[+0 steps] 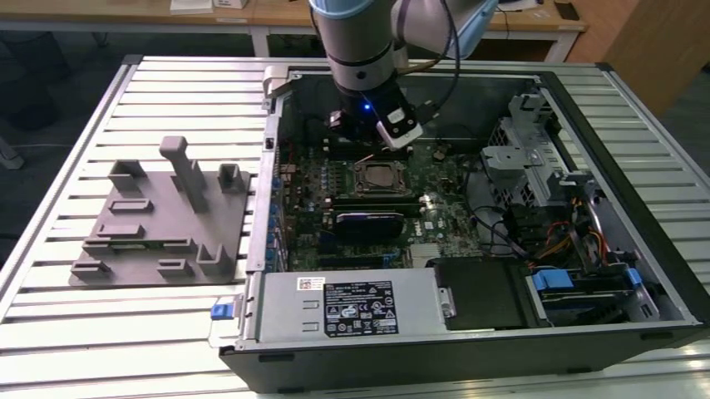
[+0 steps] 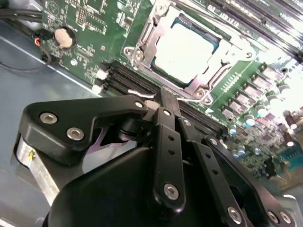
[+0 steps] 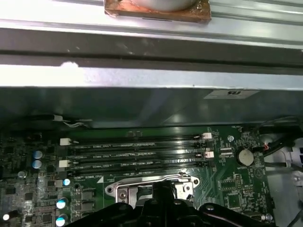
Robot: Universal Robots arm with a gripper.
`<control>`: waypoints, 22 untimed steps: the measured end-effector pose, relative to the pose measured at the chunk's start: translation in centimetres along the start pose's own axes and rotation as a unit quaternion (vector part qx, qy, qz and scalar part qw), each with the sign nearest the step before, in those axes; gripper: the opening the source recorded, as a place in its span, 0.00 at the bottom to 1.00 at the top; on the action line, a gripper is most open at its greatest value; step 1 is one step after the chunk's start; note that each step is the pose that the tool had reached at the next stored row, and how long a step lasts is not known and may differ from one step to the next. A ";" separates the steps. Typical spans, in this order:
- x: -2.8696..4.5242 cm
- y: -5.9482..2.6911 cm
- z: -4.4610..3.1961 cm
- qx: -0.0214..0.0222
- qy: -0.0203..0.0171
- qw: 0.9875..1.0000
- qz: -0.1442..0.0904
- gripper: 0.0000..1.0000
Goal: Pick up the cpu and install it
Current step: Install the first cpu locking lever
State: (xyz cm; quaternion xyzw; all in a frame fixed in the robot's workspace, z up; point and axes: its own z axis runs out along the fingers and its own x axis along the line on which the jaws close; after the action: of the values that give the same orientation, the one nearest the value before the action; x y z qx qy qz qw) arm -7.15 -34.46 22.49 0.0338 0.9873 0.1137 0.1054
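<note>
Black claw, shut and empty, at 12 o'clock of the silvery square cpu in the exterior view, might knock it askew in its socket.

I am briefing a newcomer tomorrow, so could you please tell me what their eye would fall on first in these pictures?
The open computer case dominates the slatted table, with the arm's gripper hanging inside it. Just beside the gripper, the cpu lies in its socket on the green motherboard. A grey moulded fixture sits at the exterior view's left.
</note>
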 end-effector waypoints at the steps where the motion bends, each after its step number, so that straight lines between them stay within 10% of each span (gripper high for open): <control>1: 0.03 -0.03 0.12 0.001 -0.002 1.000 0.004 0.11; 22: 0.35 0.61 1.53 0.017 -0.014 0.999 0.050 0.11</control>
State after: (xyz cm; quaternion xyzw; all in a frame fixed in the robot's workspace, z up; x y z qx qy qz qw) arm -7.13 -33.50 21.10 0.0861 0.9847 0.1013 0.1127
